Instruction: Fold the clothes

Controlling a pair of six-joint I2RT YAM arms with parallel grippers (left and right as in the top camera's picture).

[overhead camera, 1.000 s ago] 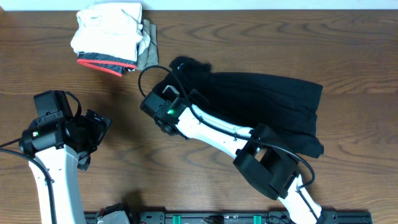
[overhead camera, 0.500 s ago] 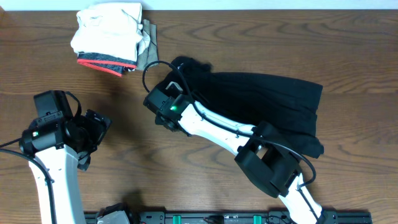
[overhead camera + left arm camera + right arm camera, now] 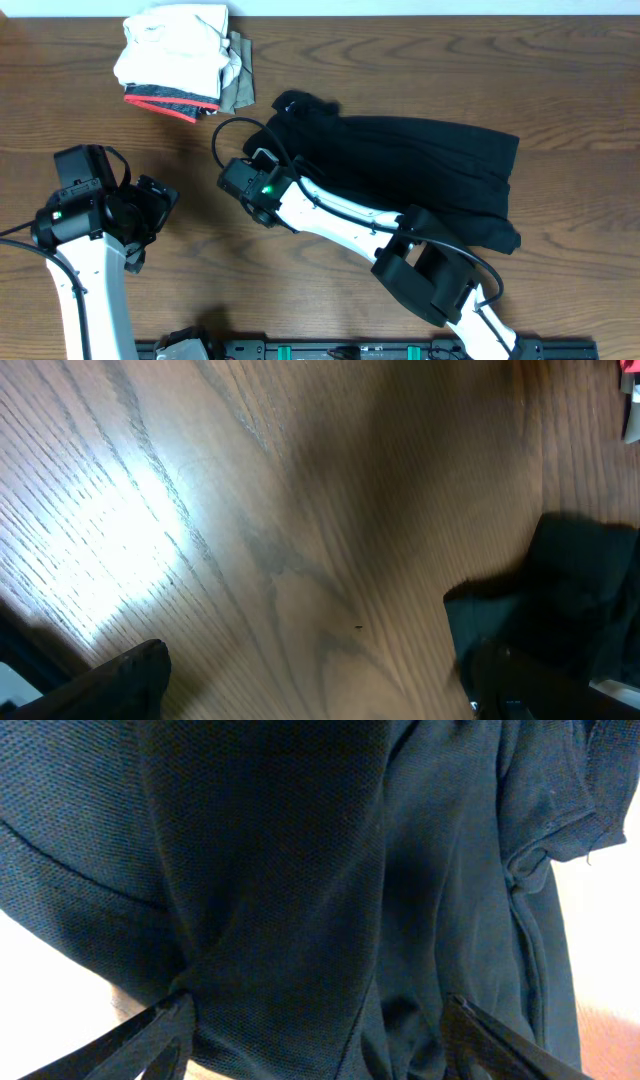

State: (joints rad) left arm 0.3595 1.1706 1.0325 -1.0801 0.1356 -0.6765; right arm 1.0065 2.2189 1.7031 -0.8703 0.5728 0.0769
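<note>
A black garment (image 3: 420, 165) lies spread and creased on the wooden table, centre to right. My right gripper (image 3: 240, 183) is at the garment's left edge. In the right wrist view its fingers (image 3: 320, 1040) are spread wide, with the dark fabric (image 3: 300, 870) filling the space between them. My left gripper (image 3: 155, 205) hovers over bare wood at the left, well apart from the garment. In the left wrist view it (image 3: 325, 690) is open and empty, and a dark shape (image 3: 585, 590) shows at the right.
A stack of folded clothes (image 3: 180, 60), white on top with a red-edged layer and an olive piece, sits at the back left. The right arm (image 3: 340, 210) stretches across the table's middle. The table's front edge carries a black rail (image 3: 300, 350).
My right gripper shifted slightly left and toward the front along the garment's left edge. The left arm has not moved.
</note>
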